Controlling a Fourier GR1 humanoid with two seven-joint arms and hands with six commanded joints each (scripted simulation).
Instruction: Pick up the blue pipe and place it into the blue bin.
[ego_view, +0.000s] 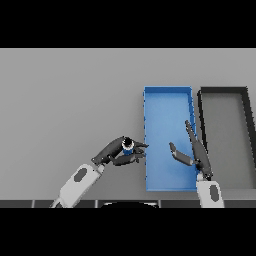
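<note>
Left hand (116, 154) has its fingers curled round the blue pipe (128, 146), which stands upright in the grasp just beside the left wall of the blue bin (150, 100), fingertips at that wall. Right hand (192, 150) is over the bin's right side, fingers straight, thumb spread. A black bin (222, 90) stands to the right.

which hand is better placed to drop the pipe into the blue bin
Left. The left hand is curled round the blue pipe beside the blue bin's left wall. The right hand hangs open over the bin, holding nothing.
</note>
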